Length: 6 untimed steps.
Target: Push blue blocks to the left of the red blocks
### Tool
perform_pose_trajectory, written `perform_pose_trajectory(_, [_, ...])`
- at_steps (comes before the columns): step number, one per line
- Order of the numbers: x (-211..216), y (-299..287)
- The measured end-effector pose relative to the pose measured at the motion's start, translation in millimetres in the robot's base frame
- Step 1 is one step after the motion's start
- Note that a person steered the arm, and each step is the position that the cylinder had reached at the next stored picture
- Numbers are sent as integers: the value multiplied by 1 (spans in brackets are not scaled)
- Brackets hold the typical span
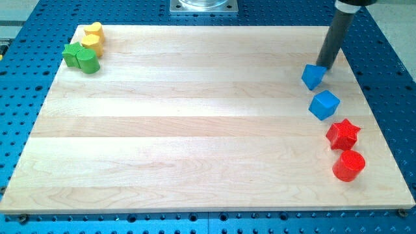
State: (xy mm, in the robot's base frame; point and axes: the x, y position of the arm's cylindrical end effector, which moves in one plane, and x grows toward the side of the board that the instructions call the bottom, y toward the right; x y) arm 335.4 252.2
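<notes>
Two blue blocks sit near the board's right edge: a smaller blue block (313,76) above a blue cube (324,104). Below them lie a red star (342,134) and a red cylinder (348,166). My tip (322,66) comes down from the view's top right and stands just above and right of the smaller blue block, touching or nearly touching its upper right edge. Both blue blocks lie above and slightly left of the red blocks.
Two yellow blocks (93,38) and two green blocks (80,58) cluster at the board's top left corner. The wooden board (195,130) rests on a blue perforated table. A metal mount (203,6) shows at the view's top centre.
</notes>
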Motion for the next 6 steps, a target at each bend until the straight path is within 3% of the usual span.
perform_pose_trajectory(1, [102, -42])
perform_pose_trajectory(2, [131, -30])
perform_pose_trajectory(3, [101, -19])
perform_pose_trajectory(4, [42, -8])
perform_pose_trajectory(5, [45, -58])
perform_pose_trajectory(6, [116, -98])
